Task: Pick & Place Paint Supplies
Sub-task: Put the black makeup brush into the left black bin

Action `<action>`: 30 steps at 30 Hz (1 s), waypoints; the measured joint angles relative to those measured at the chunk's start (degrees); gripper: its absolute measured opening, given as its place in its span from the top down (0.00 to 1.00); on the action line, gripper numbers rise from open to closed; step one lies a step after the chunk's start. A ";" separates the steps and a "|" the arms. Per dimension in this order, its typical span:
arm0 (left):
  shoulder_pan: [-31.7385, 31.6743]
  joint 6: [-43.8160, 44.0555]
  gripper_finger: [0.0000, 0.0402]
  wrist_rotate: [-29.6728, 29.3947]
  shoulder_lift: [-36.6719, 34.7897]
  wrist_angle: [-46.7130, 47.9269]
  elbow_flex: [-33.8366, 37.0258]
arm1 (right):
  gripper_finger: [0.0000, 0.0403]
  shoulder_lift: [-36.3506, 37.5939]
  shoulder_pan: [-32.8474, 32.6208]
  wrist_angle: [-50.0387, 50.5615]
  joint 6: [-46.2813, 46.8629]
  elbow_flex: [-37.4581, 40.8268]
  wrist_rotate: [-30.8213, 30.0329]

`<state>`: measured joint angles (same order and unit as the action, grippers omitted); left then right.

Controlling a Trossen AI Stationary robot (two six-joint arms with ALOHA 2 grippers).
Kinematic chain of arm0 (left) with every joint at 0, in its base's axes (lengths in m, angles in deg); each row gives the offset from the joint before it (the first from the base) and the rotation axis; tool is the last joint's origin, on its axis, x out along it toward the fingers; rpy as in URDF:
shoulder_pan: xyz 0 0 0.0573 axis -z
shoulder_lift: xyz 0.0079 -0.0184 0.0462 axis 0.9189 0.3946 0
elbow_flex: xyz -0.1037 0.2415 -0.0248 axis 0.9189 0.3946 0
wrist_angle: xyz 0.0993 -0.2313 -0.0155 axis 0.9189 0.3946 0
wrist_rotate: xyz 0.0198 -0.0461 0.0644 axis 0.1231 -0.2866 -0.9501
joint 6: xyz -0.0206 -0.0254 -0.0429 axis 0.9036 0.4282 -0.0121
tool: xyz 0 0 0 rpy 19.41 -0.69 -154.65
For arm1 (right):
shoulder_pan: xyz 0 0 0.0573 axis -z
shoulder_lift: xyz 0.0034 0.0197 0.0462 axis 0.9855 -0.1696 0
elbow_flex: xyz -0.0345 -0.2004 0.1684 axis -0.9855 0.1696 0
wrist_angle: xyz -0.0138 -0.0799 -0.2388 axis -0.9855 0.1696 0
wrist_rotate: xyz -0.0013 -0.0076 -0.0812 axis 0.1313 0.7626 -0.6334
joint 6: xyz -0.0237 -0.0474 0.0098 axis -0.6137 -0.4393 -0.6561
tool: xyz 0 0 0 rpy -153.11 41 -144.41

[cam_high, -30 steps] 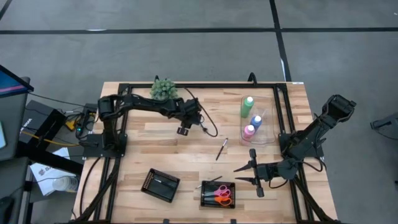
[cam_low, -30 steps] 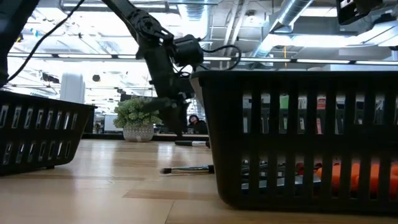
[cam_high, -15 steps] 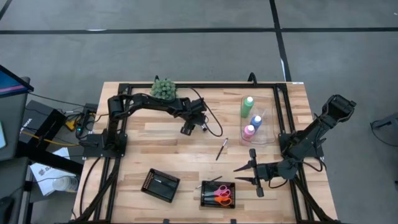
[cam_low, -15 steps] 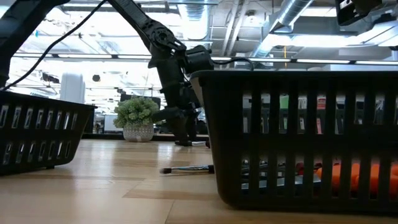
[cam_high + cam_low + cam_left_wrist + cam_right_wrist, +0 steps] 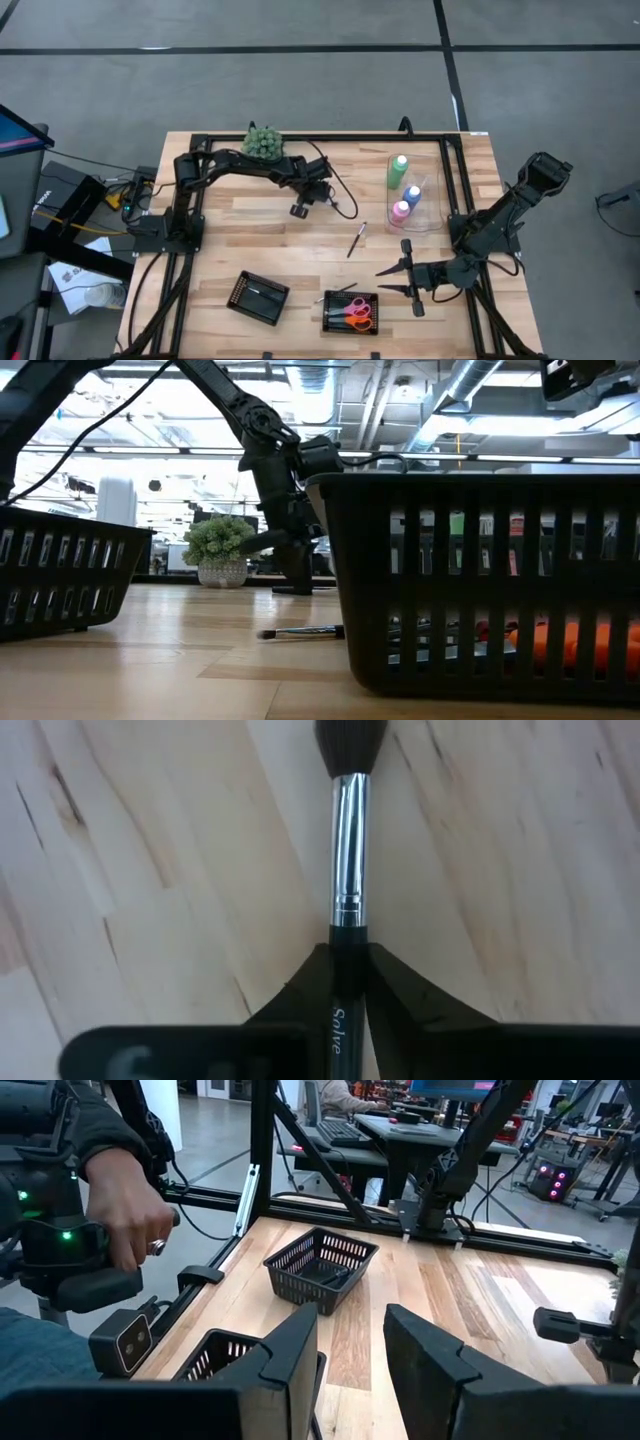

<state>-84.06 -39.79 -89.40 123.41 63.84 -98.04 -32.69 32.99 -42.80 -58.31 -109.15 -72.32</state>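
My left gripper [image 5: 299, 209] stands low over the table's middle, fingers down [image 5: 291, 586], shut on a dark-handled brush [image 5: 350, 840] with a silver ferrule that lies on the wood. A second brush [image 5: 356, 240] lies loose on the table, also in the low view [image 5: 300, 631]. Green [image 5: 399, 170], blue [image 5: 411, 194] and pink [image 5: 400, 213] bottles stand in a clear tray at the right. Pink and orange scissors [image 5: 358, 314] lie in a black basket [image 5: 334, 321] near the front edge. My right gripper [image 5: 392, 279] hangs open and empty at the front right. My left gripper pinches the brush's dark handle [image 5: 343, 945] between its two fingers, just behind the silver ferrule. The fingers come from above, pointing down, one on each side of the handle. The ferrule and the bristles [image 5: 352, 738] reach out past the fingertips, close over the wood.
A bushy green plant ball [image 5: 263, 142] stands at the far edge. A second black basket [image 5: 258, 297] sits at the front left. Black frame rails [image 5: 448, 175] run along the table's sides. A person's hand [image 5: 130, 1200] rests on a device beyond the table.
My left gripper has gone down to the table top and a little toward the right edge, onto the brush lying there. The brush stays on the wood.
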 joint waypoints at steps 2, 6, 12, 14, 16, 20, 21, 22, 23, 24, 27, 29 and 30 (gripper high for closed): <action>-0.32 1.08 0.93 1.10 0.00 0.46 -0.02 | 0.73 -0.02 0.00 0.00 0.02 0.00 0.00; -0.46 2.76 0.93 1.88 0.00 1.24 -0.02 | 0.73 -0.02 0.00 0.00 0.02 0.00 0.00; -0.14 5.02 0.93 1.47 -0.61 2.09 0.04 | 0.73 -0.01 0.00 0.00 0.02 0.00 0.00; -0.05 5.75 0.93 1.46 -1.25 2.53 0.13 | 0.73 -0.02 0.00 0.00 0.02 0.00 0.00; -0.04 6.91 0.93 2.11 -2.35 3.66 0.36 | 0.73 0.00 0.00 0.02 0.02 0.00 0.00; -0.04 9.28 0.93 5.41 -4.75 4.73 0.67 | 0.73 -0.02 0.00 0.17 0.25 0.00 0.02; -0.04 10.01 0.93 6.21 -5.56 4.34 0.58 | 0.73 -0.02 0.00 0.23 0.46 0.00 0.02; -0.02 10.36 0.93 7.07 -6.29 3.70 0.59 | 0.73 -0.02 0.00 0.32 0.52 0.00 0.02; -0.02 10.68 0.93 8.00 -6.93 2.61 1.10 | 0.73 -0.02 0.00 0.34 0.62 0.00 0.02; 0.13 11.36 0.93 8.89 -7.22 1.86 1.86 | 0.73 -0.02 0.00 0.35 0.64 0.00 0.02; 0.41 12.93 0.93 11.38 -7.85 -1.35 4.26 | 0.73 -0.02 -0.04 0.38 0.63 0.00 0.02; 0.57 14.22 0.93 13.28 -8.87 -4.76 6.02 | 0.73 -0.01 -0.04 0.42 0.63 0.00 0.04; 0.70 14.52 0.93 14.05 -9.23 -6.07 7.08 | 0.73 -0.01 -0.04 0.41 0.64 0.00 0.08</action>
<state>-83.36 -25.27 -75.35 114.18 57.77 -90.95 -32.71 32.95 -42.38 -57.67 -109.15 -72.24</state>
